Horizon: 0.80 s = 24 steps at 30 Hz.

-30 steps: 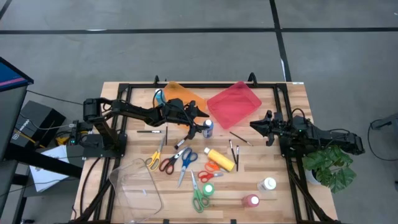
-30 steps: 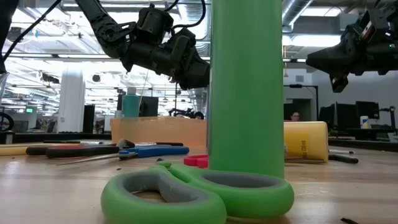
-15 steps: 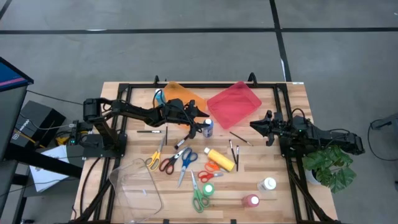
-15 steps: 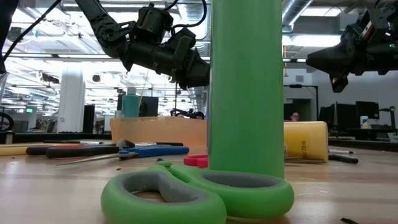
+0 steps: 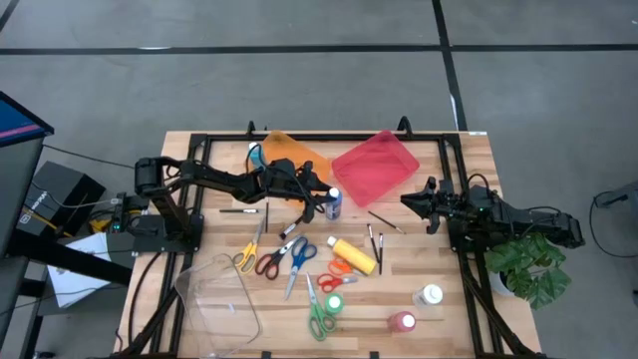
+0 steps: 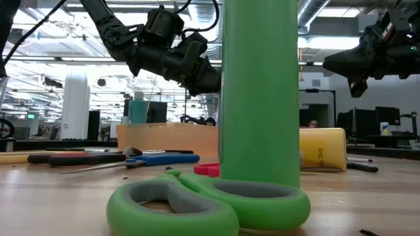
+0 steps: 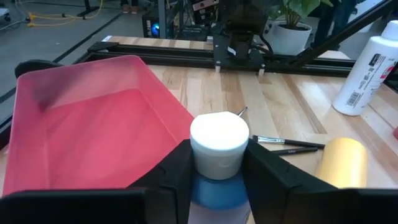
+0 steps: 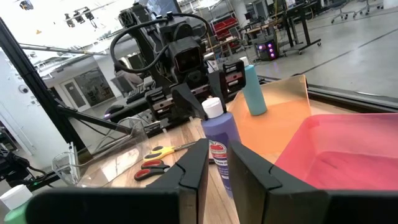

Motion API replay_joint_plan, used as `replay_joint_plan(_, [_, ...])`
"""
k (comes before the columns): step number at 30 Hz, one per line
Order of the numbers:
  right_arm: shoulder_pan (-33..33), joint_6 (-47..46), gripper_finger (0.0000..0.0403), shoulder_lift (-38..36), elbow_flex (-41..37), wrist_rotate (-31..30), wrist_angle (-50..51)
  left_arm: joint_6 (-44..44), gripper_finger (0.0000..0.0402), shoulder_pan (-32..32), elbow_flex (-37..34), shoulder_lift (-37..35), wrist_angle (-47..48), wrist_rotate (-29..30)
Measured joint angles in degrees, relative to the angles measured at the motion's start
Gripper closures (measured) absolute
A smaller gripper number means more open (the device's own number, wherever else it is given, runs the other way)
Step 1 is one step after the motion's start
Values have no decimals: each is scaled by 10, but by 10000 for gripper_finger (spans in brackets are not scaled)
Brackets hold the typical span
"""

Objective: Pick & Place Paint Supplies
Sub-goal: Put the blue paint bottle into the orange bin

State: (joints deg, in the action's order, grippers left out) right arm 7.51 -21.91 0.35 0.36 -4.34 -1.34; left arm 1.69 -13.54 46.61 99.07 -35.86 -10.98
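Note:
A blue paint bottle (image 5: 334, 204) with a white cap stands upright on the table, just near of the red tray (image 5: 377, 165). My left gripper (image 5: 324, 199) reaches it from the left and is shut on its cap. My right gripper (image 5: 407, 200) hovers above the table's right part, slightly open and holding nothing, pointing at the bottle (image 8: 219, 146). Nearer lie a yellow bottle (image 5: 354, 255) on its side, several scissors (image 5: 297, 257) and thin brushes (image 5: 375, 242). Green (image 5: 334, 302), white (image 5: 431, 295) and pink (image 5: 402, 321) bottles stand near the front. My left gripper pinches the bottle's white cap (image 7: 219, 143) between its two fingers, one on each side. The fingers (image 7: 177, 171) come from the table's left, slanting slightly down. The bottle stands upright with its base on the table.
An orange tray (image 5: 294, 150) holding a teal bottle (image 5: 254, 155) sits at the back left. A clear tray (image 5: 219, 294) is at the front left. A potted plant (image 5: 533, 264) stands beside the right arm. Green scissors (image 5: 321, 317) lie near the front edge.
My left gripper's fingers have closed in from wide open onto the blue bottle's cap. The bottle has stayed where it stood.

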Motion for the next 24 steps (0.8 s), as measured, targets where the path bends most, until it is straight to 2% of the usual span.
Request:
replay_joint_plan(14, [0, 0, 346, 0, 0, 0, 0, -6, 295, 0, -1, -2, -1, 0])
replay_joint_plan(24, [0, 0, 346, 0, 0, 0, 0, -24, 295, 1, -2, -61, 16, 6])
